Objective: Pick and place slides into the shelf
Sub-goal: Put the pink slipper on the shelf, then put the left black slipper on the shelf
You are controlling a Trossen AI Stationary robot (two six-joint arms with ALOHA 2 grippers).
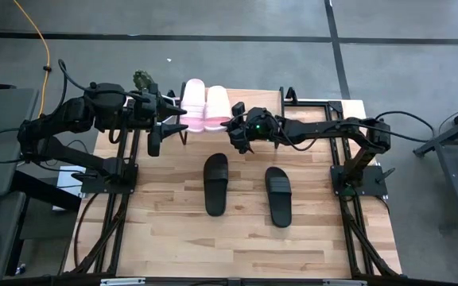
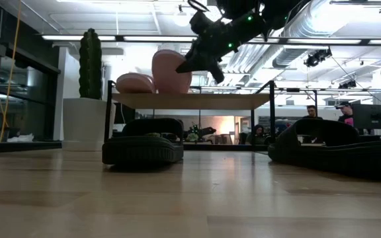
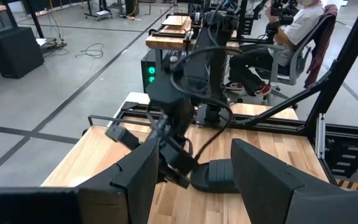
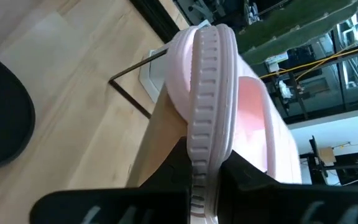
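Left hand (image 1: 168, 119) fingers spread, arm reaching inward, right hand (image 1: 233, 127) pinched closed, arm outstretched

Bright ceiling strip lights (image 2: 144, 38) backlight the low view; soft shadows, sharp focus.

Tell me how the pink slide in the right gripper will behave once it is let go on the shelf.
The pink slide stands tilted on its edge in the right gripper, so it will probably tip over when released. It looks like foam: likely light, slightly flexible. Its ribbed sole edge should grip the shelf rather than slide.
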